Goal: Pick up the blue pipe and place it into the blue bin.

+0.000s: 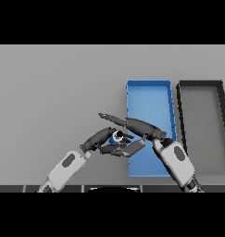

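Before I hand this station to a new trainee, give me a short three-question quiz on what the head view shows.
1. True or false: the blue pipe already lies on the floor of the blue bin.
2. Which hand has its fingers curled round the pipe? A) left hand B) right hand C) neither
3. Fill in: the black bin stands on the blue bin's ____ side.

Key:
1. False: it is held just off the bin's left edge.
2. A: the right hand is beside it with straight fingers.
3. Right.
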Robot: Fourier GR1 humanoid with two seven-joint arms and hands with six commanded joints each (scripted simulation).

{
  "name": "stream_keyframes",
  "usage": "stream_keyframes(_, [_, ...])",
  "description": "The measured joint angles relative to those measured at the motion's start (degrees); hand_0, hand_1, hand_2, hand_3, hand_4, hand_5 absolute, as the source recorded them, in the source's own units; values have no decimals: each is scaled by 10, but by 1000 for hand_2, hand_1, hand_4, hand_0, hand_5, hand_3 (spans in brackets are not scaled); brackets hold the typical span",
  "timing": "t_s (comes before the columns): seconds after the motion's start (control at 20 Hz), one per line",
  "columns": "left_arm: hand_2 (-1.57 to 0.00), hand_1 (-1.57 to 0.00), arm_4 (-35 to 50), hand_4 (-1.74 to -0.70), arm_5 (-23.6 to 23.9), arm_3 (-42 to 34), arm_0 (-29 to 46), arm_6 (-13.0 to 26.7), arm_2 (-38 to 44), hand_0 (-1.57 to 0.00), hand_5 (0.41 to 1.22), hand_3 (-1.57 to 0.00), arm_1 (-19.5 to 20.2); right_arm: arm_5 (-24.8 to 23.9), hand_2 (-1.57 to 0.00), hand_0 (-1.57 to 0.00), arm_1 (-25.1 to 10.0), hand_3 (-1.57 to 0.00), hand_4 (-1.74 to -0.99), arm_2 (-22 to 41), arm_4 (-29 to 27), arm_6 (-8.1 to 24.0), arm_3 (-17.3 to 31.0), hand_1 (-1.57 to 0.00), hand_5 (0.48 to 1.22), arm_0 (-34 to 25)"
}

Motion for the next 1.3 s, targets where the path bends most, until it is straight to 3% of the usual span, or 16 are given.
stream_keyframes(0.15, [-1571,-1571,2,-1736,-3,-6,-10,2,5,-1571,1221,-1484,4,7,-102,-53,14,-46,-1245,-1,-6,6,30,-84,506,-36])
stream_keyframes(0.25, [-1063,-1078,-6,-1682,-7,-8,-11,6,5,-1182,1221,-1030,15,15,-379,-345,26,-296,-1335,1,-11,13,53,-375,507,-63])
stream_keyframes(0.3, [-850,-878,-26,-1552,-11,-2,-22,42,-5,-991,1221,-824,28,21,-531,-527,29,-440,-1362,6,-16,21,55,-534,508,-72])
stream_keyframes(0.35, [-680,-706,-32,-1480,-24,-7,-24,72,-12,-818,1221,-659,39,27,-739,-718,33,-635,-1430,10,-14,22,62,-699,522,-80])
stream_keyframes(0.4, [-686,-706,-41,-1533,-22,-9,-19,90,-12,-776,1221,-583,36,31,-905,-888,40,-768,-1486,16,-8,10,70,-873,550,-84])
stream_keyframes(0.5, [-969,-1017,-54,-1607,-12,1,-24,80,3,-1063,1221,-939,19,38,-1145,-1134,43,-957,-1562,21,-48,-4,74,-1124,666,-88])
stream_keyframes(0.65, [-1186,-1287,-25,-1673,-17,-1,-5,59,20,-1311,1221,-1247,-1,20,-1353,-1347,44,-1257,-1469,31,-87,4,86,-1342,905,-96])
stream_keyframes(0.75, [-1310,-1390,-17,-1697,-25,0,1,50,27,-1404,1221,-1364,-16,13,-1431,-1428,39,-1370,-1441,37,-86,-49,86,-1425,1019,-89])
stream_keyframes(0.8, [-1348,-1426,-19,-1706,-26,-3,8,44,29,-1438,1221,-1405,-20,14,-1459,-1456,30,-1410,-1447,45,-59,-83,82,-1454,1059,-92])
stream_keyframes(0.85, [-1372,-1455,-22,-1713,-29,-4,7,49,32,-1464,1221,-1438,-19,8,-1482,-1479,22,-1442,-1457,55,-39,-98,74,-1477,1092,-91])
stream_keyframes(1.0, [-1388,-1512,-28,-1727,-33,-2,7,66,40,-1516,1221,-1503,-29,-10,-1525,-1524,4,-1505,-1475,67,-49,-114,80,-1523,1155,-101])
stream_keyframes(1.05, [-1221,-1354,-26,-1648,-41,-5,14,68,43,-1435,1221,-1333,-24,-17,-1534,-1533,2,-1518,-1480,72,-55,-123,85,-1533,1168,-98])
stream_keyframes(1.15, [-781,-866,-62,-1415,-46,-8,14,51,38,-925,1221,-853,-14,-32,-1548,-1547,-14,-1537,-1487,78,-90,-116,75,-1546,1187,-92])
stream_keyframes(1.2, [-625,-693,-78,-1307,-61,-4,7,34,43,-740,1221,-682,0,-41,-1552,-1552,-12,-1544,-1488,84,-95,-101,78,-1551,1194,-102])
stream_keyframes(1.3, [-399,-443,-102,-1143,-89,-3,-1,28,42,-473,1187,-436,6,-51,-1559,-1559,-25,-1554,-1491,90,-102,-99,70,-1558,1204,-103])
